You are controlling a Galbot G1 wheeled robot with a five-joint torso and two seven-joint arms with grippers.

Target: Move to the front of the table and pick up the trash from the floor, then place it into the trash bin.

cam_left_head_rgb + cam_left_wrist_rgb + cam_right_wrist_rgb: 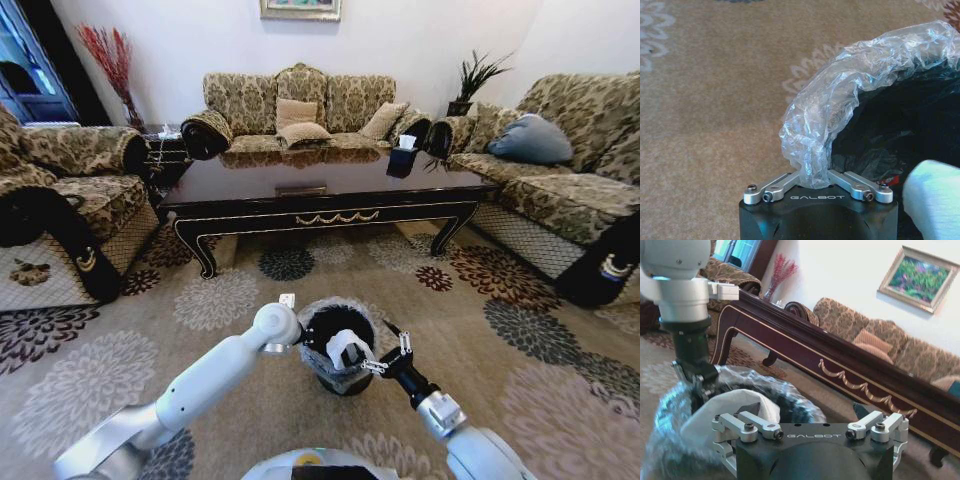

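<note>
The white tissue is sitting right in the mouth of the trash bin, a crumpled pale wad against the black inside, and that is the relation everything is turning on: the trash is directly over the opening, not beside it, not out on the carpet. In the right wrist view the same wad is lying just ahead of the right gripper, spilling toward the bin's crinkled plastic liner. Whether the jaws are pinching a corner of it I cannot tell; the linkage arms are standing spread to either side of the housing, which looks like wide-open jaws, but the tips are hidden.

The right gripper is reaching in from the robot's right, its nose at the rim, so it is the arm nearer the tissue. My read: the tissue is at the drop point, and a straight release would send it down into the bin.

Over on the other side, the left gripper is hanging at the near-left rim. In its own wrist view the jaws are closed on a fold of the clear liner, gathered into a peak between them, apparently bracing the bin.

Beyond the bin, the floor is running out in flower medallions to the table, with sofas ringed round it.
</note>
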